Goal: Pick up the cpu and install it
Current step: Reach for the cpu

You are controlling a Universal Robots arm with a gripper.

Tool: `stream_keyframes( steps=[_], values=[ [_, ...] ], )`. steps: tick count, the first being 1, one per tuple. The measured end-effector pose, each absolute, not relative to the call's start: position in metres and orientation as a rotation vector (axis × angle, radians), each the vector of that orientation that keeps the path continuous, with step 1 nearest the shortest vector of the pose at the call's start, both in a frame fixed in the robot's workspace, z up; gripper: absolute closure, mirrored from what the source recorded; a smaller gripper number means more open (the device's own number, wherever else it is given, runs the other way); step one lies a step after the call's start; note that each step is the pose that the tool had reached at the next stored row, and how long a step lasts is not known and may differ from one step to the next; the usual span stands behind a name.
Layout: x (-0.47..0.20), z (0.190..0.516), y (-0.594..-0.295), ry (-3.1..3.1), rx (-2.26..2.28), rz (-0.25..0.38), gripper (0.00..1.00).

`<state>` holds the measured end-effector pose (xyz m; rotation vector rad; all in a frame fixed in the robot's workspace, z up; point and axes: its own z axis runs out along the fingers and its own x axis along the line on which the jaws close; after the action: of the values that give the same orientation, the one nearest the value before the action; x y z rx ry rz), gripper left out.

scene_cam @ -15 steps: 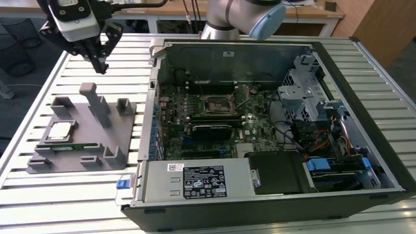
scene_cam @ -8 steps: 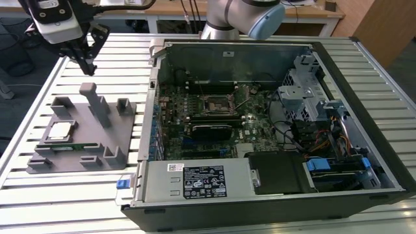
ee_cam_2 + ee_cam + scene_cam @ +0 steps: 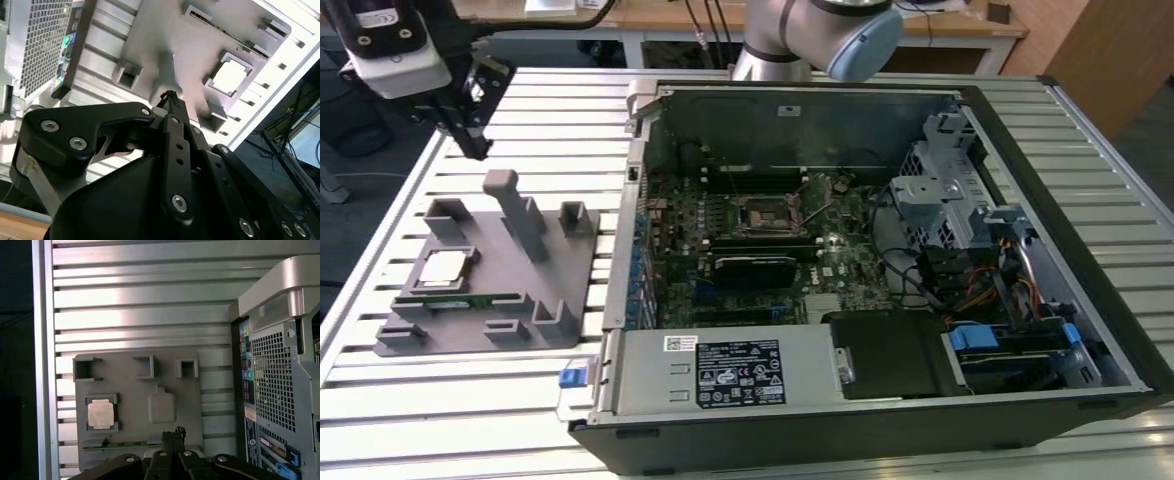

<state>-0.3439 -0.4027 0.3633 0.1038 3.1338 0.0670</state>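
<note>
- My fingers [image 3: 176,135] are pressed together with nothing between them.
- The gripper [image 3: 476,150] hangs in the air near the grey holder [image 3: 494,335], touching nothing.
- The cpu [image 3: 443,268] lies flat, silver top up, in a square recess by the holder's edge at the exterior view's left.
- A green memory stick [image 3: 470,300] sits in a slot just beside the cpu, toward the holder's near edge.
- The holder rests on the slatted tabletop [image 3: 400,400], along its edge at the exterior view's left, just beside the open computer case [image 3: 881,400].
- The black-framed socket [image 3: 765,212] inside the case is well apart from the cpu.
</note>
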Motion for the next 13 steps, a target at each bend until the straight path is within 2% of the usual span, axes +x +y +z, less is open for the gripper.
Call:
stream_keyframes(
  steps=[13],
  values=[
    [-0.396, 0.359, -0.403, 3.136, 0.103, 0.067, 0.89]
  ],
)
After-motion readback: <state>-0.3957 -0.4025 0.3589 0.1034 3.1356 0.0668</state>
